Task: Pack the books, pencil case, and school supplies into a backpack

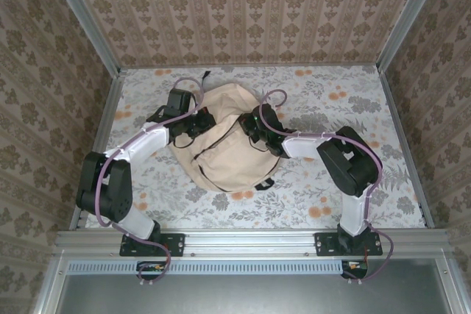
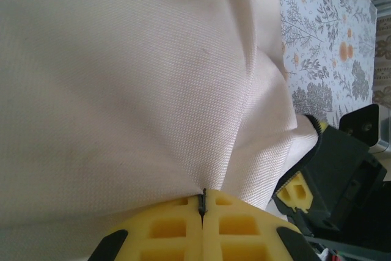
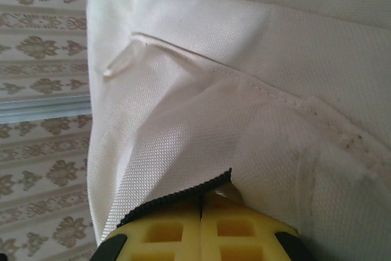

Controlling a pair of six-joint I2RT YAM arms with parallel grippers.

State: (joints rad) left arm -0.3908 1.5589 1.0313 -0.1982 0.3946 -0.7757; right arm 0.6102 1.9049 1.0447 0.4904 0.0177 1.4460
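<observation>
The beige backpack [image 1: 221, 148] lies in the middle of the table [image 1: 316, 185], between both arms. The left gripper [image 2: 203, 211] has its fingers clamped together on backpack fabric at the left side. The right gripper [image 3: 201, 205] is pinched tight on the dark zipper edge at the right.

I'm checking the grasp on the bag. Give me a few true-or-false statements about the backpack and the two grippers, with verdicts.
1. The backpack lies on the floral table. True.
2. The left gripper stands wide open. False: it is shut, pinching backpack fabric.
3. The right gripper is shut on the backpack at a black zipper edge. True.
4. Both grippers grip the same side of the backpack. False: the left gripper grips its left side, the right gripper its right side.
</observation>
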